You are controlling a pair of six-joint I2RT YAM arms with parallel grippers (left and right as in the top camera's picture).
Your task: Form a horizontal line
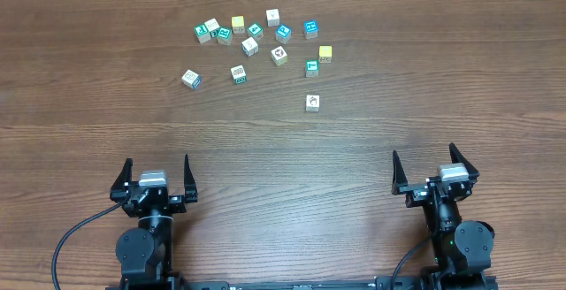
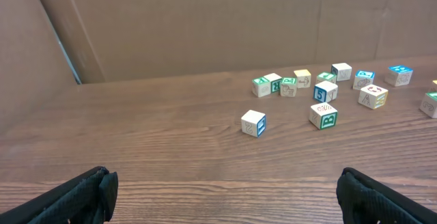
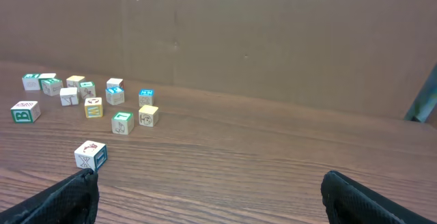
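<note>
No straight row of touching cubes shows. Several small picture cubes lie scattered at the far side of the table, from a teal cube [image 1: 202,32] on the left to a yellow cube [image 1: 325,54] on the right. A white cube [image 1: 312,103] lies nearest, apart from the rest; it also shows in the right wrist view [image 3: 91,155]. Another white cube [image 1: 191,79] lies alone at the left and shows in the left wrist view [image 2: 253,123]. My left gripper [image 1: 156,164] [image 2: 222,190] and right gripper [image 1: 424,156] [image 3: 205,190] are open and empty near the front edge, far from the cubes.
The wooden table [image 1: 283,148] is bare between the grippers and the cubes. A brown cardboard wall [image 3: 273,33] stands behind the table's far edge.
</note>
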